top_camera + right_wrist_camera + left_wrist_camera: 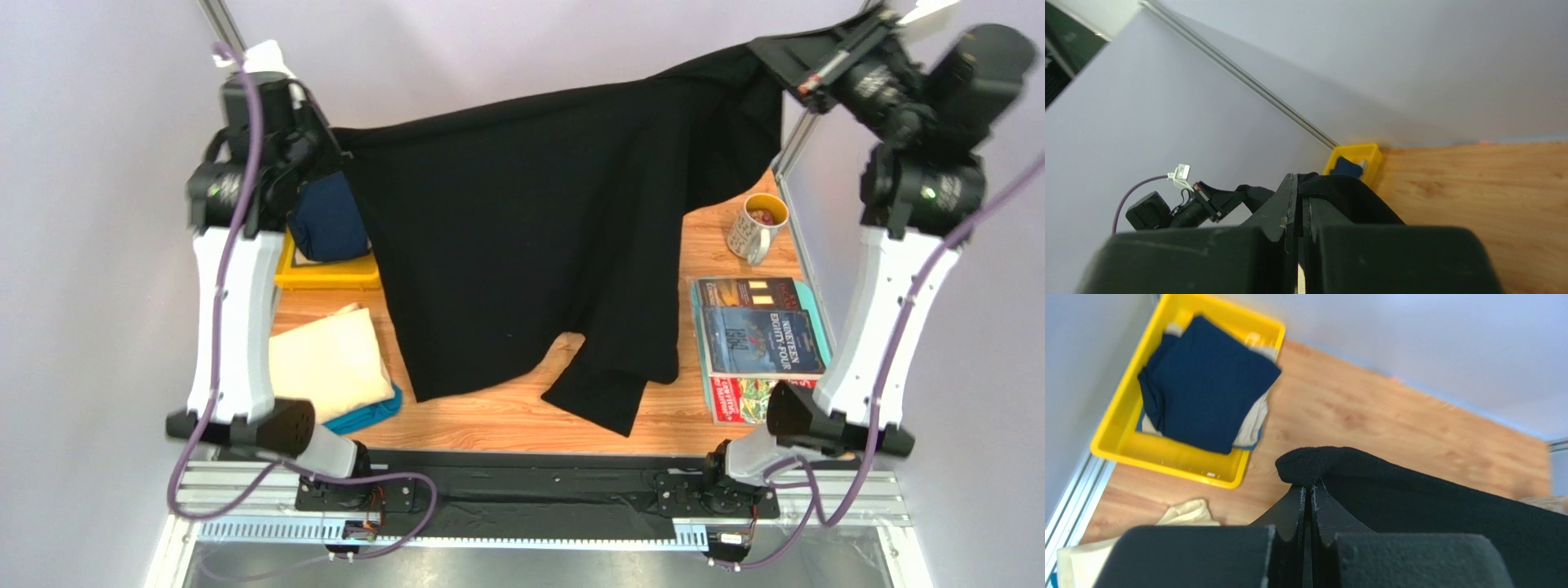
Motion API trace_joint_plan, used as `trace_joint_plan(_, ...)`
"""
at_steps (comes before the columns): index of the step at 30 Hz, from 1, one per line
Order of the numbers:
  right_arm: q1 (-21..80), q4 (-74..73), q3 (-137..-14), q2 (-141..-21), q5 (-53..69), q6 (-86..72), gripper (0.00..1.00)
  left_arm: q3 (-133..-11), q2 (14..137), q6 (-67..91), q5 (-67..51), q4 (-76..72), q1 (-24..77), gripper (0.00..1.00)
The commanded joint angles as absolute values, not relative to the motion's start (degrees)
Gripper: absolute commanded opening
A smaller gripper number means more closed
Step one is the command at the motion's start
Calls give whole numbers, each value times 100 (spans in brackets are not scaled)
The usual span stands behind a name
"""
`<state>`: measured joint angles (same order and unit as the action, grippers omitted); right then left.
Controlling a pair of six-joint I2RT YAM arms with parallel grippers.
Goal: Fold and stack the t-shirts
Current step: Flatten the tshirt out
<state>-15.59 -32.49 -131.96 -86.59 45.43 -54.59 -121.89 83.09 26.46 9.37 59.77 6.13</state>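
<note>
My left pincer [1309, 493] and right pincer [1302, 195] are each clamped shut on the black shirt [540, 233], which stretches crosswise between them and hangs down toward the tabletop [491, 417].

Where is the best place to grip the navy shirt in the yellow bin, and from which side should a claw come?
Probably from straight above. The navy shirt lies folded flat on top in the yellow bin, whose walls block a sideways approach. Pinch the bunched edge, left in the left wrist view, where cloth rises in folds.
</note>
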Motion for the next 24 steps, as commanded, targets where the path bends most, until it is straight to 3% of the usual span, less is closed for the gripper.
trace_joint_plan(1, -1065, -5252, -13489, -9657, 3482, -3966, 0, -11883, 9156, 2347, 1212, 6064, 352, 0)
trace_joint_plan(5, -590, -6633, -13334, -10388, 2858, -3341, 0, -11637, 9544, 2057, 1783, 5898, 334, 0)
trace_joint_plan(12, 156, -7347, -13517, -11546, 1847, -2708, 0, -11549, 10317, 2030, 1978, 5502, 325, 0)
trace_joint_plan(24, 562, -6689, -13676, -12444, 1371, -2531, 0, -12760, 12137, 2066, 2021, 5361, 352, 0)
